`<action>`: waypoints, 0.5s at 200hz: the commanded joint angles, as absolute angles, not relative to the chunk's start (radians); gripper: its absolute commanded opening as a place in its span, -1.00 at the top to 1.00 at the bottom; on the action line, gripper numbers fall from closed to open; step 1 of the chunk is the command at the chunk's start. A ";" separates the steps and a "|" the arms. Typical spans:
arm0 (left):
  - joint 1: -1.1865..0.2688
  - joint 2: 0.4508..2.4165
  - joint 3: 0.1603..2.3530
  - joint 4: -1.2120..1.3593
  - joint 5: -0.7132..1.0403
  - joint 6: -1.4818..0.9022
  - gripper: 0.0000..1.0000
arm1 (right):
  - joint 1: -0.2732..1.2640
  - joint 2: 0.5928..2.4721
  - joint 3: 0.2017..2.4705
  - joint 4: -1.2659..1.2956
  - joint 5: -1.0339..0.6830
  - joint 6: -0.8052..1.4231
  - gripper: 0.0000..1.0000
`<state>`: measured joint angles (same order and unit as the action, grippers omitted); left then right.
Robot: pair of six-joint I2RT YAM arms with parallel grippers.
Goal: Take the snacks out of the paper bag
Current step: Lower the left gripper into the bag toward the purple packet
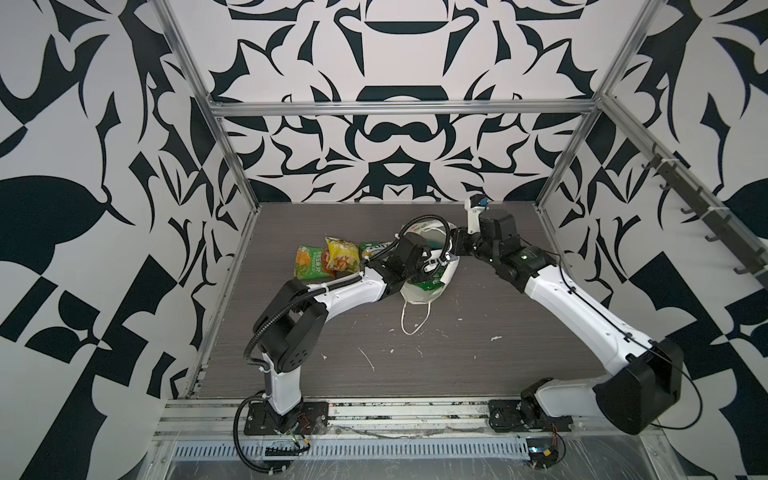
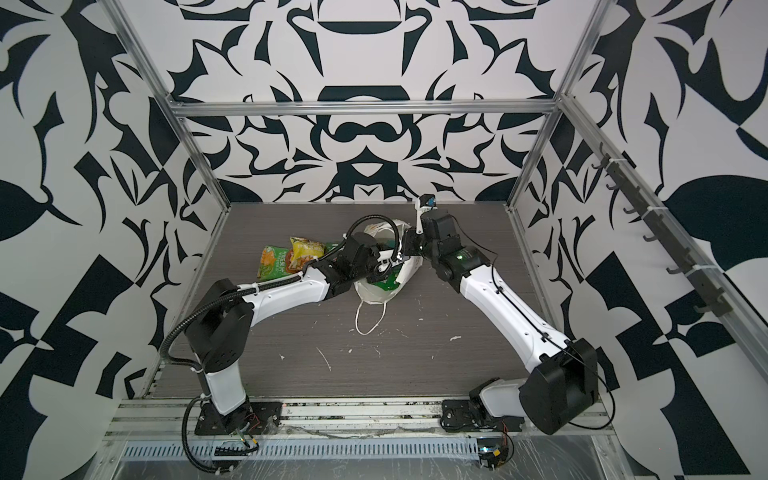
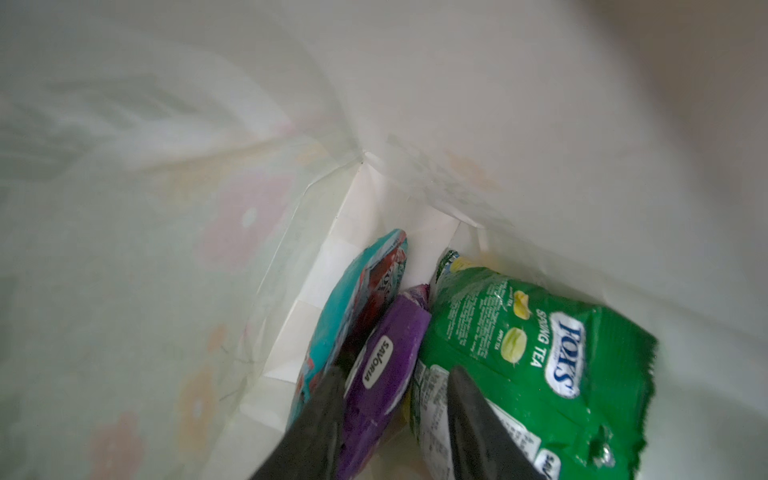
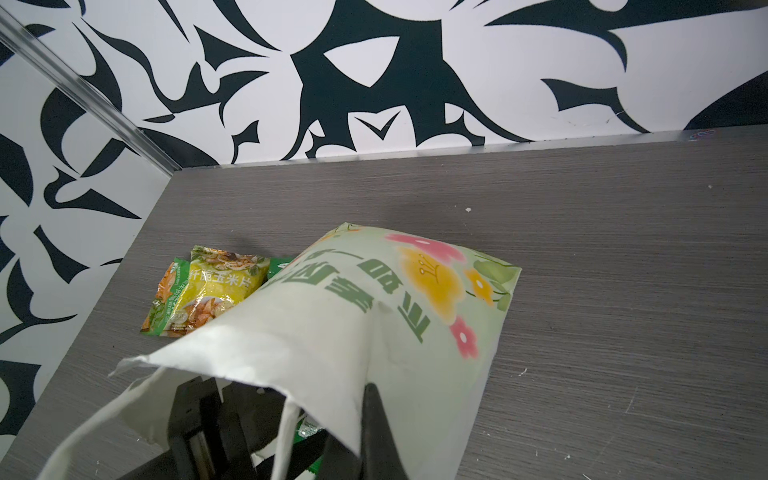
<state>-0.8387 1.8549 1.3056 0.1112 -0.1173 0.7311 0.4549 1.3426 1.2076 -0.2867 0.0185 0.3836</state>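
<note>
My left jaws are deep inside the paper bag [image 1: 417,293], part open astride the purple packet [image 3: 386,374], with the teal-red packet [image 3: 353,299] and the green FOX'S packet [image 3: 519,365] on either side. My right jaws pinch the bag's rim tight. A yellow packet [image 4: 224,286] lies on the table [image 4: 582,249] just beside the bag.

white arm shells [image 1: 349,293], black joint housings [image 1: 291,332], ribbed black conduit [image 1: 430,216], seemingly matte dark grey jaws
</note>
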 commanded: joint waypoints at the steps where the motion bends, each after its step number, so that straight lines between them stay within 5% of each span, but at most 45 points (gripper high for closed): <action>1: -0.835 1.896 1.343 0.122 -0.127 0.769 0.13 | 0.459 1.289 1.230 -0.189 -0.012 0.396 1.00; 63: -0.821 1.978 1.397 0.118 -0.128 0.788 0.13 | 0.454 1.290 1.232 -0.187 -0.020 0.395 1.00; 100: -0.809 2.017 1.423 0.110 -0.127 0.788 0.34 | 0.453 1.290 1.236 -0.187 -0.026 0.392 1.00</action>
